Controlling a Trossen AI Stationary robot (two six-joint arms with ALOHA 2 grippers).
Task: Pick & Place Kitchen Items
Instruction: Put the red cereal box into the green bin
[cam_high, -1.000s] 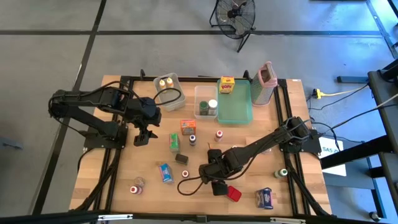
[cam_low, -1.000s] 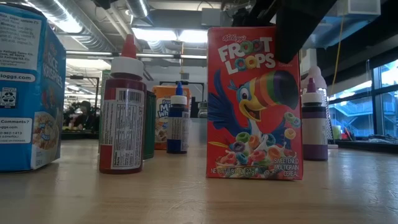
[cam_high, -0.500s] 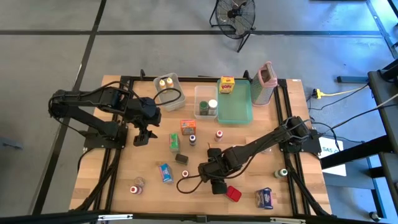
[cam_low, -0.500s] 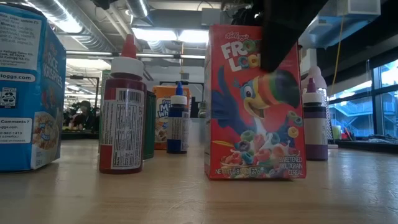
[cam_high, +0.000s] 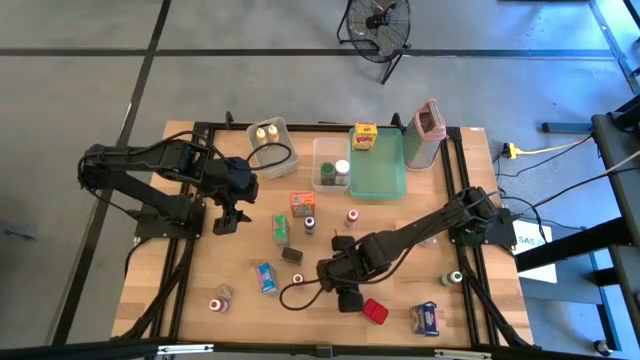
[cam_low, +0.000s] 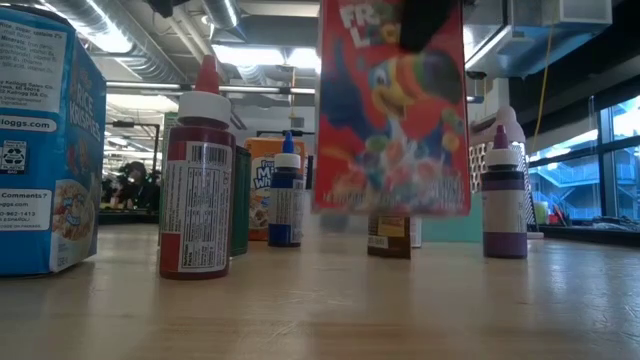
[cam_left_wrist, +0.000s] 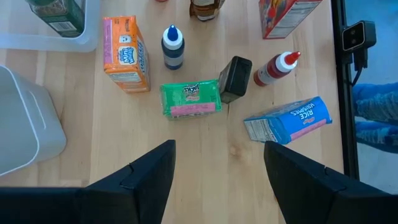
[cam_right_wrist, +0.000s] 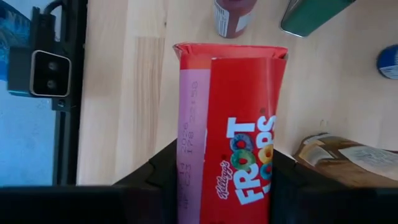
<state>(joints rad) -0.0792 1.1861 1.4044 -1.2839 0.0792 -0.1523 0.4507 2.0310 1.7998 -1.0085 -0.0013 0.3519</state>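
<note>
A red Froot Loops box (cam_low: 390, 110) hangs above the table near its front edge, with my right gripper (cam_high: 343, 288) shut on it. The right wrist view shows the box (cam_right_wrist: 233, 137) between the two fingers. In the high view the gripper covers it. My left gripper (cam_high: 228, 222) hovers open over the table's left half with nothing between its fingers (cam_left_wrist: 149, 180). Below it on the wood lie an orange box (cam_left_wrist: 124, 53), a blue-capped bottle (cam_left_wrist: 172, 46), a green packet (cam_left_wrist: 189, 99), a dark box (cam_left_wrist: 235, 78), a red bottle (cam_left_wrist: 273, 68) and a blue Rice Krispies box (cam_left_wrist: 286, 121). My right gripper pinches the box's upper part (cam_right_wrist: 224, 186) between its two fingers, coming from above and pointing steeply down. One finger (cam_low: 430, 25) shows in front of the printed face near the top. The box hangs below the fingers, nearly upright, its bottom end (cam_low: 390, 205) clear of the table.
Two clear bins (cam_high: 268, 135) (cam_high: 330, 160), a teal tray (cam_high: 378, 165) and a grey container with a pink rim (cam_high: 428, 130) stand along the far edge. Small bottles and packets are scattered across the wood, among them a red item (cam_high: 375, 311) and a blue one (cam_high: 427, 318).
My right gripper has taken hold of the Froot Loops box. The box first turned a little on the table. The gripper has then risen with it, so the box is lifted clear and slightly tilted. My left gripper has kept still.
</note>
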